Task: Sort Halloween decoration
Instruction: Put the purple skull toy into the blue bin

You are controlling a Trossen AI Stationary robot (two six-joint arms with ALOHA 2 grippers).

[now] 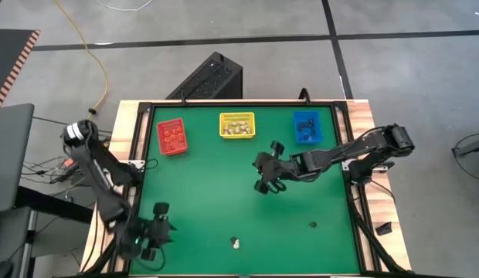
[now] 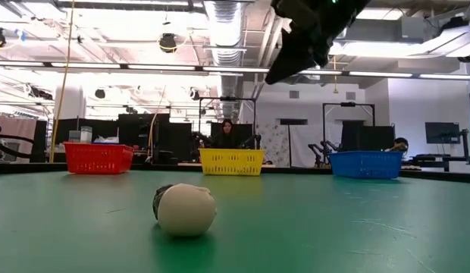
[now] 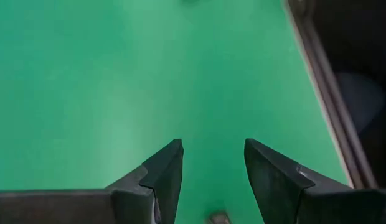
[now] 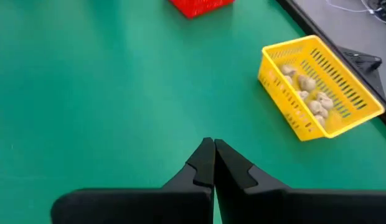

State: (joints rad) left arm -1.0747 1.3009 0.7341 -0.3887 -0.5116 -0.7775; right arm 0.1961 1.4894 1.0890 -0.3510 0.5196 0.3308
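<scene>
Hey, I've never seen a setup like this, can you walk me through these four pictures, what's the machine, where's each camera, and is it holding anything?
It is a robot with two dark arms working at a green table. One picture looks straight down from above, one looks level across the table top, and two come from cameras on the arms' wrists.

At the far edge stand a red bin, a yellow bin holding cream-white trinkets, and a blue bin. Loose on the table lie a cream-white trinket, which looms large in the level view, and a small dark one.

The left gripper is moving by the near left corner, jaws open and empty. The right gripper hangs above the middle of the table, jaws shut on nothing visible. So nothing is held.
</scene>
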